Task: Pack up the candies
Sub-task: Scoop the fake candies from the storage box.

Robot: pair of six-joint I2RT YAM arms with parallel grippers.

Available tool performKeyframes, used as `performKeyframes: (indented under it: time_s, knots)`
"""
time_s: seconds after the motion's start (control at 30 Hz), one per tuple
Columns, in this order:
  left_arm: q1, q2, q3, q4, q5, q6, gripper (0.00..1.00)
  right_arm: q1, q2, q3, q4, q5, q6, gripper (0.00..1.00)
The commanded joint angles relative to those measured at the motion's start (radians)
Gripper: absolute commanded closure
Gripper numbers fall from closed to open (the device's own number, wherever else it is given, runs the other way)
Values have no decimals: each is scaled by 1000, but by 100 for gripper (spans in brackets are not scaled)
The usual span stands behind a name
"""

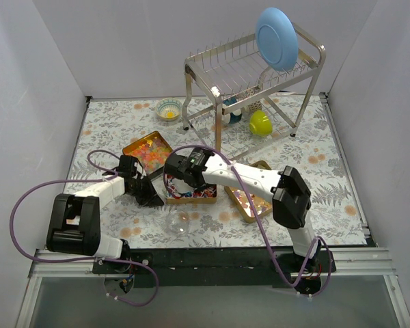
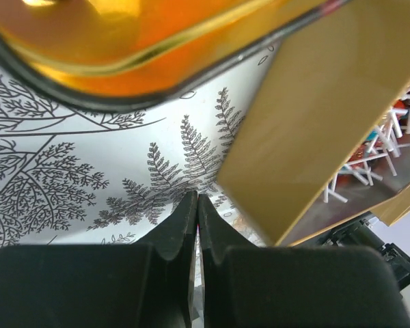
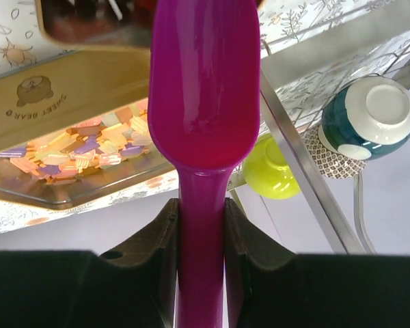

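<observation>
Right pincer (image 3: 199, 213) is clamped on a magenta scoop (image 3: 203, 89), arm stretched leftward over the tabletop (image 1: 328, 179). Left pincer (image 2: 197, 205) is shut, hanging low beside a gold tray (image 2: 314, 123); its wrist view shows that.

Only one readable mark: "SWEET BEAR" beside a small bear-head logo, printed dark on the side wall of the gold square tin tray (image 3: 89, 78) holding pastel wrapped candies (image 3: 75, 147). It reads at a slant in the right wrist view.
</observation>
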Motion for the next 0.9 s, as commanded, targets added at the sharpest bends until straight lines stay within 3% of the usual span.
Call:
performKeyframes:
  time_s: [0.0, 0.2, 0.47, 0.87]
  knots:
    - [-7, -44, -16, 60, 27, -12, 100, -1, 51, -14, -39, 35, -11, 99]
    - [-9, -27, -19, 89, 29, 3, 100, -1, 97, 9, -37, 2, -17, 99]
    - [-18, -27, -23, 123, 50, 23, 100, -2, 93, 55, -36, -152, -17, 99]
    - [-24, -25, -38, 146, 60, 26, 100, -85, 22, -60, -36, -206, 6, 99]
